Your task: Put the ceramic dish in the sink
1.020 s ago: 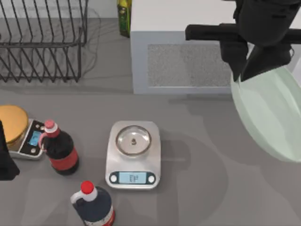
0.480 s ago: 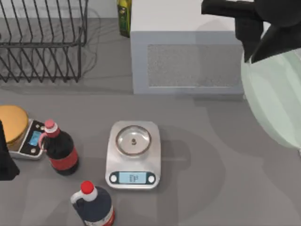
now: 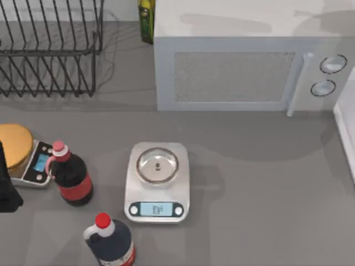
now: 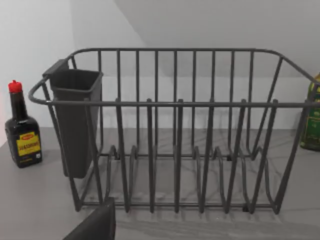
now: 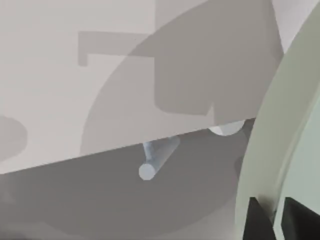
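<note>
The ceramic dish (image 5: pixel 282 115) is a pale mint-green plate; its curved rim fills one side of the right wrist view. My right gripper (image 5: pixel 278 216) is shut on that rim, one dark finger on each face. Below the held dish lie the white top and grey front of the microwave. The sink (image 3: pixel 346 133) shows as a straight white rim at the right edge of the top view. My left gripper (image 3: pixel 6 188) is parked at the table's left edge, beside the small scale.
A white microwave (image 3: pixel 233 66) stands at the back right, next to the sink, with a black wire dish rack (image 3: pixel 50 50) at the back left. A silver kitchen scale (image 3: pixel 157 182), two dark bottles (image 3: pixel 72 177) and a golden disc (image 3: pixel 14 143) occupy the front left.
My right arm and the dish have moved rightward out of the top view, uncovering the microwave's knobs and the sink rim. The left arm has not moved.
</note>
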Robot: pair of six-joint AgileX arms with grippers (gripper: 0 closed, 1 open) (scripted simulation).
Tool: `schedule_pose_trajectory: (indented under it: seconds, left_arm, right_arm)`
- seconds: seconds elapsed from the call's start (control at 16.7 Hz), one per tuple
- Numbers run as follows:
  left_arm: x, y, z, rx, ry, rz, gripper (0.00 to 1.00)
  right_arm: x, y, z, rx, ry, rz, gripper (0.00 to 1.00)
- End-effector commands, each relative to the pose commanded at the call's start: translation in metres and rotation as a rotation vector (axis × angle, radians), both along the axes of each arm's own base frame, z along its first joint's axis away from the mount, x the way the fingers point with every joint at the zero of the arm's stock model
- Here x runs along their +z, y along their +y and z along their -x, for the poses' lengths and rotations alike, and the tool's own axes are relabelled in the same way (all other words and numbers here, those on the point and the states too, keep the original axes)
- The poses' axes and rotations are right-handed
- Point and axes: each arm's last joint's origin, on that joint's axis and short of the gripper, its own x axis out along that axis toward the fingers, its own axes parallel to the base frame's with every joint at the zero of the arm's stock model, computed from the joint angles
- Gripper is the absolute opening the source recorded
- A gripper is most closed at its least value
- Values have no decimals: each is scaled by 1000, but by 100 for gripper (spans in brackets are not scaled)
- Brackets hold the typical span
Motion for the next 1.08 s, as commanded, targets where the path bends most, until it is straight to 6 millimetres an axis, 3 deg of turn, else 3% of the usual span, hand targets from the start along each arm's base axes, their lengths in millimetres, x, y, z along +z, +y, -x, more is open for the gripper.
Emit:
schedule_pose_trajectory:
  seconds: [0.24,0.36,0.48,0.78,1.08]
  left_arm:
    - [0,0,0,0,0,0,100]
    - [0,0,0,0,0,0,100]
    - [0,0,0,0,0,0,100]
    - [0,0,0,0,0,0,100]
    - [0,0,0,0,0,0,100]
  right_arm:
    - [-94,-57,-61,137,171,88,0]
    - [-133,-70,-74,207,261,106,0]
    - [-157,-76,-80,252,317,115,0]
    - [-162,-77,-81,263,329,117,0]
    - [-162,-77,-81,263,329,117,38]
